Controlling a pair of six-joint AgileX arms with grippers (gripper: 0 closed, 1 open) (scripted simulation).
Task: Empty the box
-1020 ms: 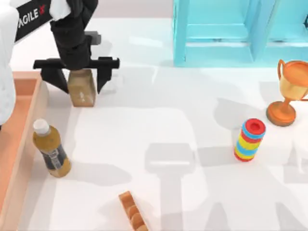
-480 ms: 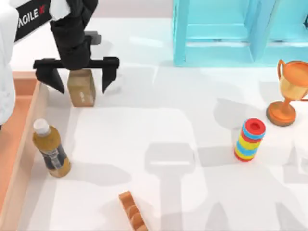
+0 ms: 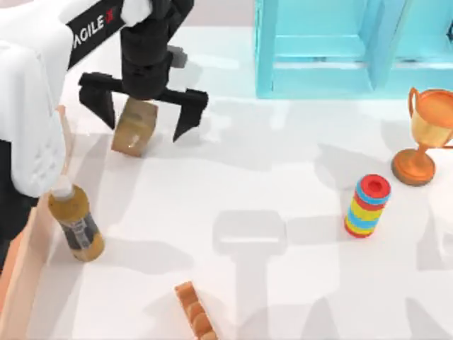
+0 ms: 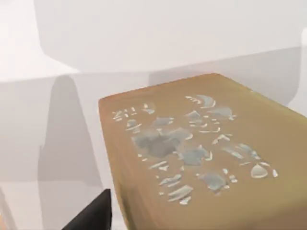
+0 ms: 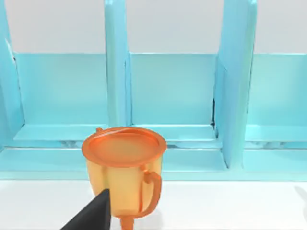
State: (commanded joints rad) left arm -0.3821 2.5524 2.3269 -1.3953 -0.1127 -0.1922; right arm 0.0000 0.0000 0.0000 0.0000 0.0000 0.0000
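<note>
The box (image 3: 23, 283) is a light orange-brown wooden tray at the table's left edge, and my left arm hides much of it. A brown bottle (image 3: 75, 225) with a white cap stands on the table against the outer side of the box's rim. My left gripper (image 3: 145, 122) hovers open at the back left. A small tan block (image 3: 134, 126) lies skewed between the gripper's spread fingers, and I cannot tell whether they touch it. The left wrist view looks down on the block's printed top (image 4: 201, 153). One of my right gripper's fingertips (image 5: 96, 213) shows off to one side, nothing held.
A light blue cabinet (image 3: 333, 49) lines the back. An orange trophy (image 3: 423, 138) stands at the right, seen close in the right wrist view (image 5: 123, 167). A stack of coloured rings (image 3: 368, 205) stands right of centre, and a ridged brown piece (image 3: 195, 315) lies at the front edge.
My left gripper has shifted to the right and turned, still open. The tan block has rotated and moved slightly right with it. The white arm now covers more of the box.
</note>
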